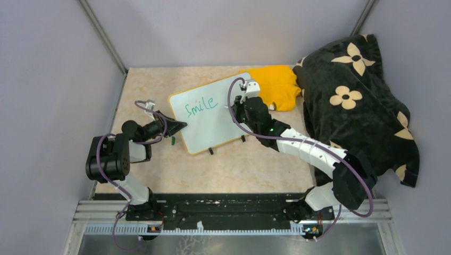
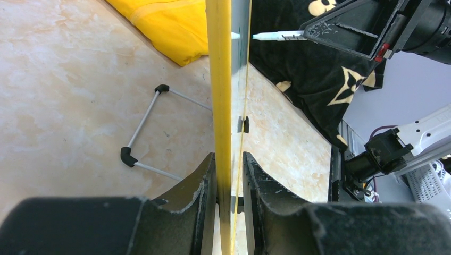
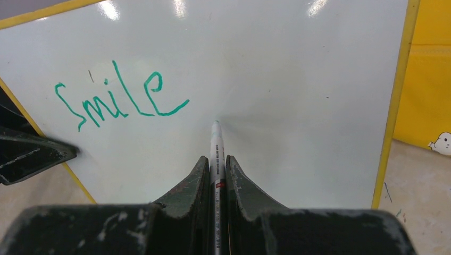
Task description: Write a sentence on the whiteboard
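Observation:
The whiteboard (image 1: 213,127) stands tilted on the table, white with a yellow rim (image 2: 219,106). The sentence (image 1: 201,105) reads only "Smile" in green, also plain in the right wrist view (image 3: 119,98). My left gripper (image 1: 178,126) is shut on the board's left edge, one finger on each face (image 2: 230,159). Over the board's right half, my right gripper (image 1: 240,101) is shut on a white marker (image 3: 215,143). The marker's tip (image 3: 215,124) hovers just off the board's surface below and to the right of "Smile".
A folded yellow cloth (image 1: 276,85) lies behind the board's right corner. A black blanket with cream flowers (image 1: 356,106) fills the right side. A small green cap (image 1: 173,140) lies near the left gripper. The board's wire stand (image 2: 143,133) props it from behind.

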Robot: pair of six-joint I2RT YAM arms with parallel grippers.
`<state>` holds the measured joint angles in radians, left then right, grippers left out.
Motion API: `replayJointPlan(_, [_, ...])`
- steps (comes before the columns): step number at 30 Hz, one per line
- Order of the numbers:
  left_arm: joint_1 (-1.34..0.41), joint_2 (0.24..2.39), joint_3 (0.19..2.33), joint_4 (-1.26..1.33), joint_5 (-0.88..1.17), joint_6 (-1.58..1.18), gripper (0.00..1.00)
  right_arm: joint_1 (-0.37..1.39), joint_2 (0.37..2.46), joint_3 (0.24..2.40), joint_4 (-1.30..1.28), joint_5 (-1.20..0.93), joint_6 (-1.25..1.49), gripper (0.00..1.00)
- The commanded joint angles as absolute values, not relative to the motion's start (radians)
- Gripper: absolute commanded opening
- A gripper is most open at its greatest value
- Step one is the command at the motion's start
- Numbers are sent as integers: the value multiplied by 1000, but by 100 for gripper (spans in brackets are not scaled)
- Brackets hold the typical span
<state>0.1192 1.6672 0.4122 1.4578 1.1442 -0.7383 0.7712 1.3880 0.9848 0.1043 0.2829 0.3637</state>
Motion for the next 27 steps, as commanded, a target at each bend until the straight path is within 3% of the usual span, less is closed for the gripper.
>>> replayJointPlan(1, [112,1653,433,1466,1154,-711,29,764,1398,1063,167,276,371,0])
replayJointPlan(27, [108,1651,434,1464,1154,-711,29,752,1440,1058,163,264,382,0])
